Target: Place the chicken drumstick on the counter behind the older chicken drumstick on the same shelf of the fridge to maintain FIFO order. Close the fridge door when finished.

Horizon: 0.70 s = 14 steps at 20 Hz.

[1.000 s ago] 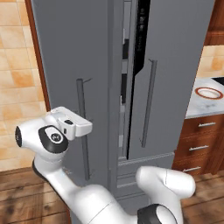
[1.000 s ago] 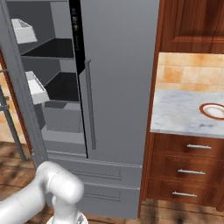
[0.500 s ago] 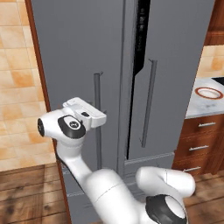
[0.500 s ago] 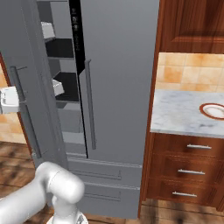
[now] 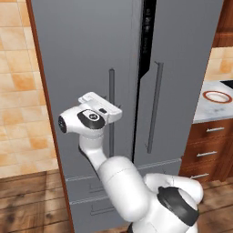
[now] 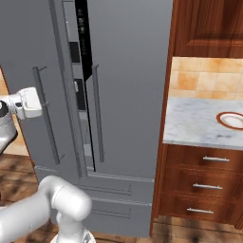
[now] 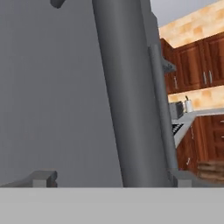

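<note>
Fridge (image 5: 91,59) doors dominate the left base view, the tall grey unit standing from about 9 to 3 o'clock across the frame. Its left door (image 6: 42,57) stands slightly ajar, leaving a narrow dark gap at the seam in the right base view, through which slivers of the interior show; the shelf and any drumstick inside cannot be made out. The gripper (image 5: 101,105) sits at the left door's vertical bar handle (image 5: 111,109), near the middle of the left base view, its white body pressed close to the door face. In the hand view the handle (image 7: 127,96) runs as a thick grey bar from 12 toward 6 o'clock, between the two fingertips (image 7: 43,178), which stand wide apart on either side of it, not clamping it. The counter (image 6: 199,123) lies at 3 o'clock in the right base view, carrying a red-rimmed plate (image 6: 232,119) near its far edge.
</note>
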Motion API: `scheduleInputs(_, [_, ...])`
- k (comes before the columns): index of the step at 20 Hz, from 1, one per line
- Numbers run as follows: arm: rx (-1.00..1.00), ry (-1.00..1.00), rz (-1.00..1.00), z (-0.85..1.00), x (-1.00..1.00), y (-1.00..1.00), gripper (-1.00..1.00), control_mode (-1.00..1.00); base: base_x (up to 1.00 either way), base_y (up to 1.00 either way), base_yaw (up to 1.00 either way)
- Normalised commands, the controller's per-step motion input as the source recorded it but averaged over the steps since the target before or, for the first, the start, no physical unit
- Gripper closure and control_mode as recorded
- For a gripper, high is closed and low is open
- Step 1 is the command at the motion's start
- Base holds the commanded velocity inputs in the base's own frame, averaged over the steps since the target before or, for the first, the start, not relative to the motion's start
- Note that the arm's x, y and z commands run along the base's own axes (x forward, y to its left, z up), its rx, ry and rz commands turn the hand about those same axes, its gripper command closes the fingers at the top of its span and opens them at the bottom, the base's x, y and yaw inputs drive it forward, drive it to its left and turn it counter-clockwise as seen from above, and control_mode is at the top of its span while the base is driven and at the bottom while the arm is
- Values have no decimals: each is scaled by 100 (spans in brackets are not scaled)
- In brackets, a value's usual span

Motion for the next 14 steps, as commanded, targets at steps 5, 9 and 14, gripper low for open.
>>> scheduleInputs(5, [0,-1,0,25,55,-23,-100,-100,0,0,0])
scheduleInputs(9, [0,0,0,14,58,-16,-100,-100,0,0,0])
scheduleInputs(14, [0,0,0,1,64,-13,-100,-100,0,0,0])
